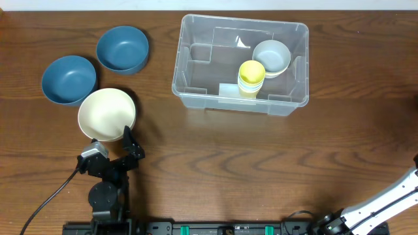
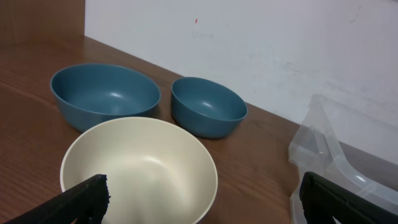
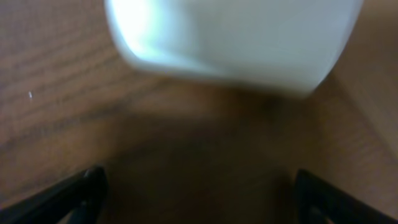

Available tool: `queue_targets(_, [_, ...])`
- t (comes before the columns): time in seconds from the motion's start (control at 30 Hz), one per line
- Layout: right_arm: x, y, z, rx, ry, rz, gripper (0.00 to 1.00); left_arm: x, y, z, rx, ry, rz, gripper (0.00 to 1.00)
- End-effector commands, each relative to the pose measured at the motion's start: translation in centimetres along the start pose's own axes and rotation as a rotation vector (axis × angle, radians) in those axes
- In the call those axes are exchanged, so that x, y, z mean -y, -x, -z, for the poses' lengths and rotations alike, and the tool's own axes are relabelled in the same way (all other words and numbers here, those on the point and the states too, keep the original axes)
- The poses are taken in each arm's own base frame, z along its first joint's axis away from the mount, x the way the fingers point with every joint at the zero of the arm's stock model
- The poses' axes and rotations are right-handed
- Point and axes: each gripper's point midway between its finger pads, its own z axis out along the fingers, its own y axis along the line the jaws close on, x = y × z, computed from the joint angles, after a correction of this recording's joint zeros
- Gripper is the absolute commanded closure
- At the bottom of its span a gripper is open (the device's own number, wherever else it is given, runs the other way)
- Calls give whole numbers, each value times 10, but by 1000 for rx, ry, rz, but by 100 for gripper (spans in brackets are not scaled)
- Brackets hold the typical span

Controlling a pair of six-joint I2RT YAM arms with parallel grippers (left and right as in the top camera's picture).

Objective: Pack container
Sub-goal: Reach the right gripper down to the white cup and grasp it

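the container (image 1: 240, 63) sits at the far middle of the table (image 1: 228, 170), holding a stack of yellow cups (image 1: 251, 76) and a pale grey-blue bowl (image 1: 272, 55). the left gripper (image 2: 204, 186) is at the front-left, well apart from the container, its fingers spread wide and gripping nothing. a cream bowl (image 2: 140, 165) lies just ahead between them, and the container's corner shows beside the right-hand finger in the left wrist view. the right gripper (image 3: 199, 180) is also wide open and empty over bare wood, with a blurred white thing (image 3: 233, 40) ahead. i cannot tell what it is, nor where the container lies from these fingers.
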Motion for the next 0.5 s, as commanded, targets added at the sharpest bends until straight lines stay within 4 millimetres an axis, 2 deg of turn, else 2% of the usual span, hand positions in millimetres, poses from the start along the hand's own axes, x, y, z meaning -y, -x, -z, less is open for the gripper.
queue_targets(0.0, [-20,4,-7,13,53,13,8,-9,-16,-1,-41,33,-17,2])
queue_targets(0.1, [-27,11,-9,30,57,16,11,-9,-16,-1,-41,33,-17,2])
queue_targets(0.3, [-40,17,-12,31,75,8,8,-9,-16,-1,-41,33,-17,2])
queue_targets(0.47, [-38,31,-7,28,63,55,7,-9,-16,-1,-41,33,-17,2])
